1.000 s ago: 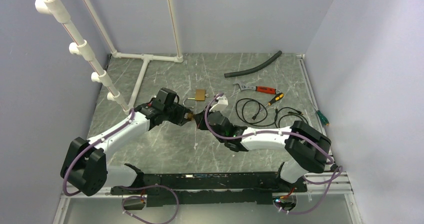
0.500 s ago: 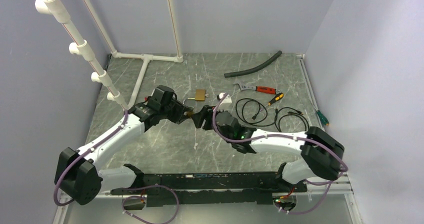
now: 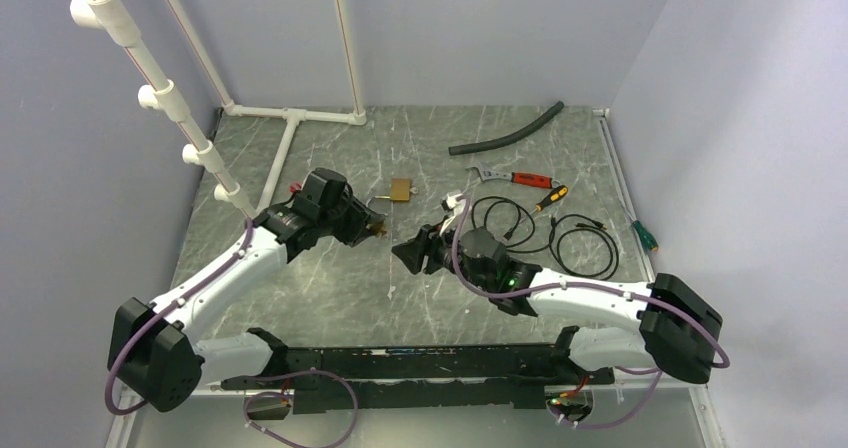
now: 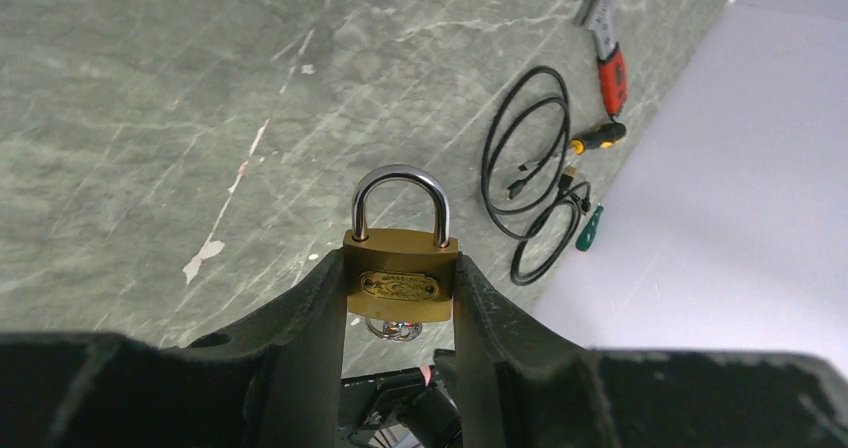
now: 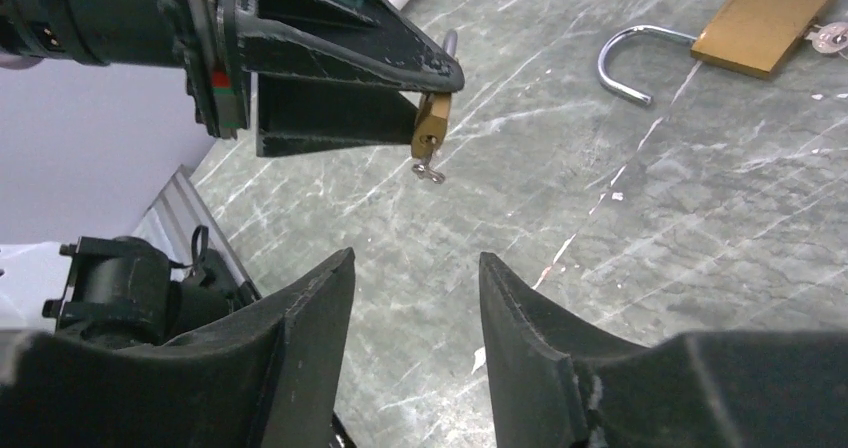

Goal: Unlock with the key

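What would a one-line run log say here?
left gripper: shut on padlock | key: inserted in padlock | shackle: closed | right gripper: open, empty, apart

I count two padlocks: a closed padlock [image 4: 400,286] and an open padlock [image 5: 765,23]. There are also two keys: the key [image 5: 430,172] under the closed one, and a second key [image 5: 825,36] at the open one (it is cut by the picture edge, so I am less sure of it). There are two black coiled cables, the left cable [image 3: 505,226] and the right cable [image 3: 585,233]. There are two screwdrivers, the orange screwdriver [image 3: 549,198] and the green screwdriver [image 3: 642,235]. There is one hose [image 3: 505,131] and one wrench [image 3: 510,177]. The slanted pipe [image 3: 133,43] carries four fittings. There are two arms, the left arm [image 3: 240,263] and the right arm [image 3: 580,293].
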